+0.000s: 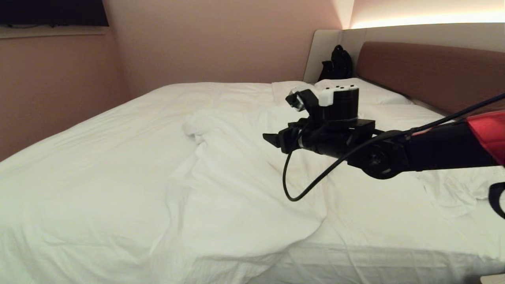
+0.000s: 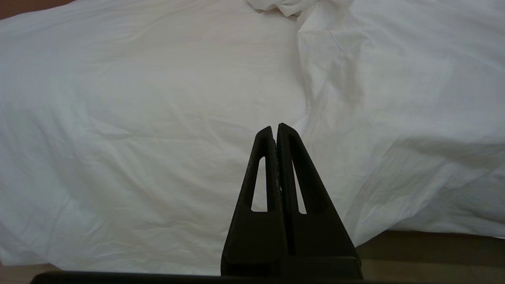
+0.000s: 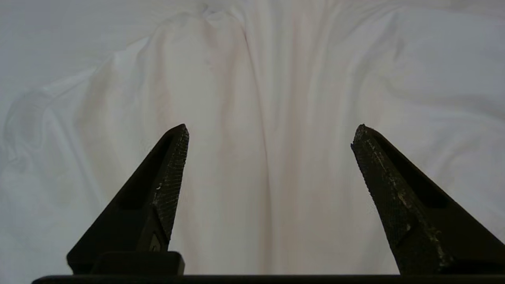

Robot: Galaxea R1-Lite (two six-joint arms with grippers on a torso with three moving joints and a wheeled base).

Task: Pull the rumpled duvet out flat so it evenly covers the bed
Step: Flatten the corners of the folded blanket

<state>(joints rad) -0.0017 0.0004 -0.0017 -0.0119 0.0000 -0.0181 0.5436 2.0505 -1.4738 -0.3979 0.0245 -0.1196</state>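
The white duvet [image 1: 98, 157] lies over the bed [image 1: 394, 258], with a wide flap folded across the middle and a bunched corner [image 1: 193, 128] at the flap's far end. My right arm reaches in from the right, level above the flap. Its gripper [image 1: 272, 140] is open and holds nothing. In the right wrist view the gripper [image 3: 270, 132] stands wide apart over creased duvet [image 3: 268, 79]. My left gripper [image 2: 275, 128] is shut and empty, pointing at the duvet [image 2: 158, 118] hanging over the bed's near side. It does not show in the head view.
White pillows [image 1: 371, 94] lie against the reddish-brown headboard [image 1: 430, 75]. A black bag [image 1: 337, 63] stands in the far corner by the pale panel. Rumpled white cloth [image 1: 453, 193] sits under the right arm. Brown floor [image 2: 434, 256] shows below the bed's edge.
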